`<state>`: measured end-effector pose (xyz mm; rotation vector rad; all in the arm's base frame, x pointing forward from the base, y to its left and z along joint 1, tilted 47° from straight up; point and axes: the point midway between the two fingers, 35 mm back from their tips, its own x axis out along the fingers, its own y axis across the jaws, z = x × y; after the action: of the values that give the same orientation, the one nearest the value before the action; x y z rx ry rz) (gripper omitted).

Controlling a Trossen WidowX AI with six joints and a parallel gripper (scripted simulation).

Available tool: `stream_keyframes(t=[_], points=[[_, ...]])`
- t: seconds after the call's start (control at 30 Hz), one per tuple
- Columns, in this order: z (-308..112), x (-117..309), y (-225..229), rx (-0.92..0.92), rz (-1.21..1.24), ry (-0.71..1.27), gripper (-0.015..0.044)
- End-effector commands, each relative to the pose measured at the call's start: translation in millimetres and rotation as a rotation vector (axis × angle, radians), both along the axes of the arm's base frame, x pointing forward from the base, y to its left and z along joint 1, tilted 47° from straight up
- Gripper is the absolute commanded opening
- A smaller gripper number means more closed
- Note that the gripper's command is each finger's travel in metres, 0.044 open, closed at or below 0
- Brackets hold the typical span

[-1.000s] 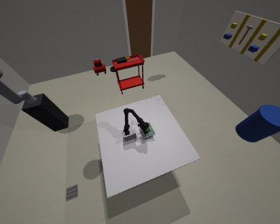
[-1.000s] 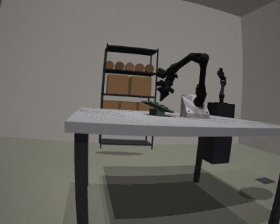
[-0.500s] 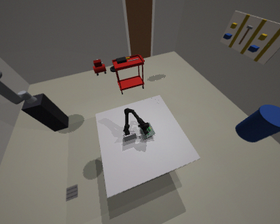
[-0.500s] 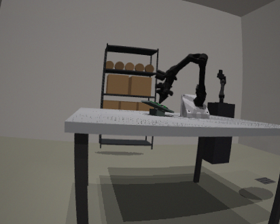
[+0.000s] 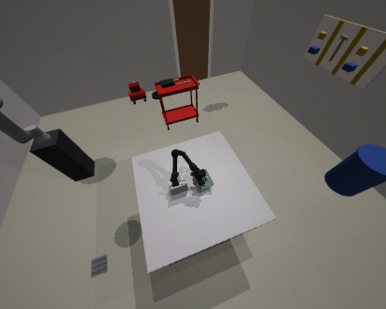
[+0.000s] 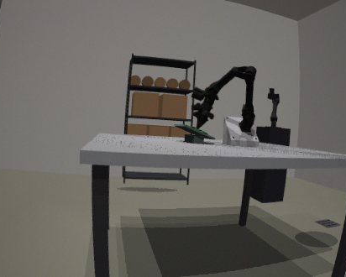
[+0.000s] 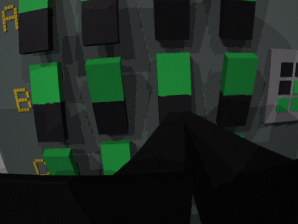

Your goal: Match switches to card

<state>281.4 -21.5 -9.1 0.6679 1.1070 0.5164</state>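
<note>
In the wrist view the tilted grey switch panel fills the frame. Row B crosses the middle: B1 and B3 show brighter green far halves, B2 and B4 darker ones. Row A is cut off at the top; row C is partly hidden by the fingers. The card is cut off at the right edge; its visible left column reads dark, dark, green from far to near. My gripper is shut and empty, its tip over B3's dark near half. Contact cannot be told.
The panel stands on the white table, beside the arm's pale base block. A red cart, a blue cylinder and a shelf rack stand away from the table.
</note>
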Motion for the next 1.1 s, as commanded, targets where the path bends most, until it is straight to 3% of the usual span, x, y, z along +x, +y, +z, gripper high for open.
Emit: stream_keyframes(t=[0.0, 1.07], points=[[0.0, 0.1, 0.9, 0.006, -0.002, 0.002, 0.0000], [-2.1, 1.3, 3.3, 0.006, -0.002, 0.001, 0.0000]])
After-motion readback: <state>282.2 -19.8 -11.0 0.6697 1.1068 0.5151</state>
